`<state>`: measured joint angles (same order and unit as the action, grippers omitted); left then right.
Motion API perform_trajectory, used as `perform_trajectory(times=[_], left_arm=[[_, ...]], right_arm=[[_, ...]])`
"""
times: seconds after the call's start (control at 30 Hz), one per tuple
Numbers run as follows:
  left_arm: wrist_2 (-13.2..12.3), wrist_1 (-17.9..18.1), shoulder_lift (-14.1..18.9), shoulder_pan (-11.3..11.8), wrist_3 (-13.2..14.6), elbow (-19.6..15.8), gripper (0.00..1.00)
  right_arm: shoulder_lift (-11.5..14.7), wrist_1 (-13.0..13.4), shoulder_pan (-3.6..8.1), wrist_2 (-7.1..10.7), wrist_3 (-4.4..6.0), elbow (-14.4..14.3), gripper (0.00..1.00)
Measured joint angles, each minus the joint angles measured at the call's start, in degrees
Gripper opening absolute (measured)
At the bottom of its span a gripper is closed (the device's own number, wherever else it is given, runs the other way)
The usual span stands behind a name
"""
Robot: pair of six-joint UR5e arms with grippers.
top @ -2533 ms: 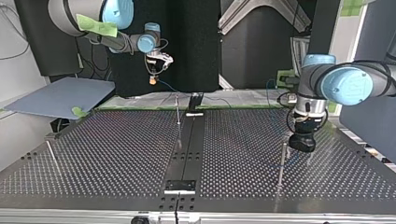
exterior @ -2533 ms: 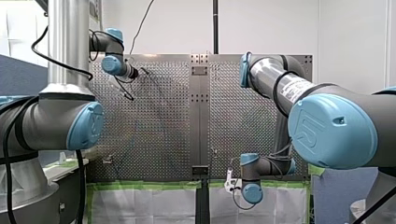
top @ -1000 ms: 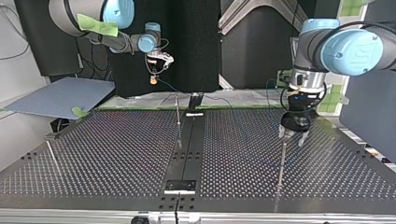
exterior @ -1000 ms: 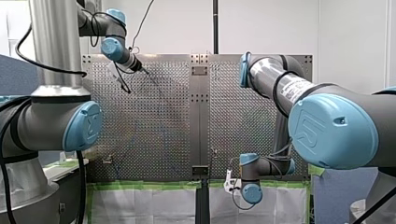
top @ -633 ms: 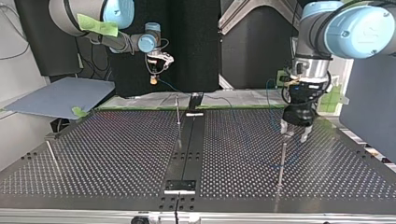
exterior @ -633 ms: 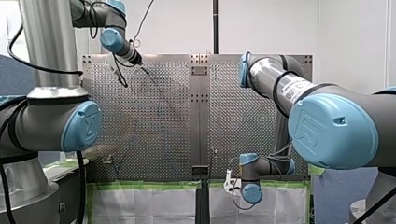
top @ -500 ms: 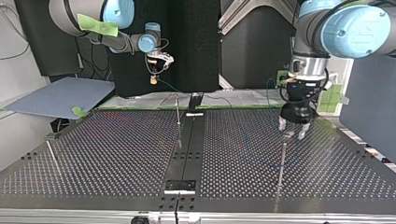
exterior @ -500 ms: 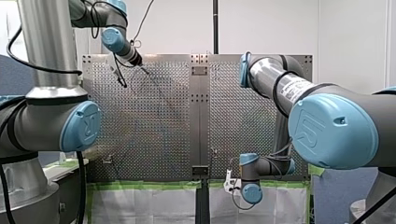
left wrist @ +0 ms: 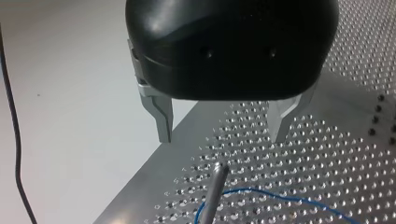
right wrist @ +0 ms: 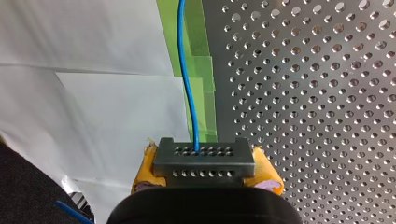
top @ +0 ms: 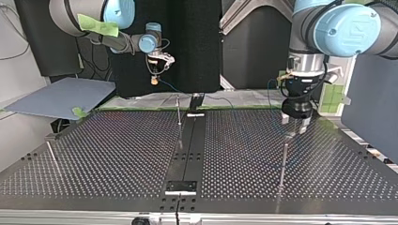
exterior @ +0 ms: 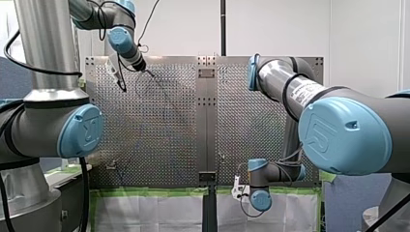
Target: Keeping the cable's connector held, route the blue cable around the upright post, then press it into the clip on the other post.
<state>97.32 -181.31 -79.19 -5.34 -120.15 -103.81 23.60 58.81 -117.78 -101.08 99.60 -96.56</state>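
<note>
Our right jaws clench the connector (right wrist: 204,162); our left jaws hang released over the post (left wrist: 214,189) and blue cable (left wrist: 252,190).

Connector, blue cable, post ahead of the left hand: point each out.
connector (right wrist: 204,162): right wrist view, middle of its grey face.
blue cable (right wrist: 187,88): right wrist view, stretch ahead of the connector.
post (left wrist: 215,189): left wrist view, shaft below its tip.

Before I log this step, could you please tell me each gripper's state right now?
Left gripper: open, holding nothing.
Right gripper: shut on the connector.
</note>
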Motion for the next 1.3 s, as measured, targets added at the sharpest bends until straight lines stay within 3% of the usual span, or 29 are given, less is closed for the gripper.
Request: perform_trajectory(times=[0.17, 0.5, 0.87, 1.07, 1.3], left_arm=[[1.36, 0.93, -0.96, -0.05, 2.63, 1.29, 1.0], [-1.64, -1.44, -3.4, -0.05, 7.32, 5.23, 1.0], [0.05, -6.26, -4.67, -0.37, 12.94, 5.66, 1.0], [0.4, -6.44, -4.68, -0.55, 16.18, 5.67, 1.0], [-0.93, -6.06, -4.7, -0.71, 20.34, 7.04, 1.0]], right_arm=[[0.0, 0.06, 0.03, 0.04, 0.0, 0.0, 0.0], [0.0, 0.0, 0.03, 0.1, 0.0, -0.01, 0.0], [0.0, -0.01, 0.14, 0.24, 0.0, -0.01, 0.0], [-0.01, -0.01, 0.15, 0.26, 0.0, -0.03, 0.0], [0.0, -0.01, 0.14, 0.47, 0.0, -0.02, 0.0]])
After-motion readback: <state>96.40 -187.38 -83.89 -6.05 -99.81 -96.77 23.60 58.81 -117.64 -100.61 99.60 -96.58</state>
